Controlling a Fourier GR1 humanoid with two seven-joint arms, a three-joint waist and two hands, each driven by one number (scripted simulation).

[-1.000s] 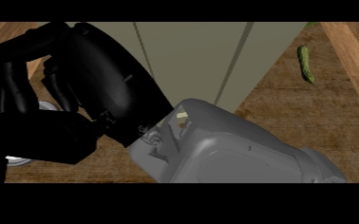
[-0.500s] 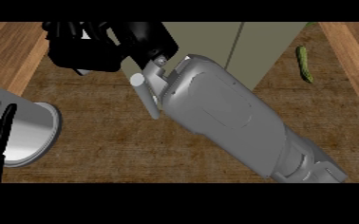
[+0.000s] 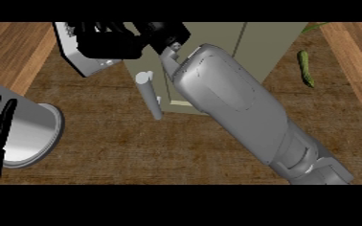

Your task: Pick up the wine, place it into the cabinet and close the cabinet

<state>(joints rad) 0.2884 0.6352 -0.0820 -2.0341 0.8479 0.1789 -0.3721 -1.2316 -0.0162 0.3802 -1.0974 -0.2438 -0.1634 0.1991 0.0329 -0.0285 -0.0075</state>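
My right hand point(image 3: 117, 45) is at the top left, at the end of the grey forearm that crosses from the lower right. Its fingers reach up past the picture's top and lie over a light grey box-like object point(image 3: 83, 62). Behind the forearm stands the beige cabinet front point(image 3: 265, 48), with a grey bar handle point(image 3: 150, 95) just left of the wrist. No wine bottle shows anywhere. A round metal container stands at the left edge, and only a black sliver of the left hand point(image 3: 6, 119) is visible.
A slim green vegetable point(image 3: 306, 69) lies on the brown counter point(image 3: 141, 148) at the right, beside a lighter wooden strip point(image 3: 346, 43). Another wooden strip point(image 3: 21, 52) runs along the upper left.
My right hand has moved up and away toward the picture's top, over the light grey box-like object. More of the round metal container shows at the left edge, and the bar handle now shows.
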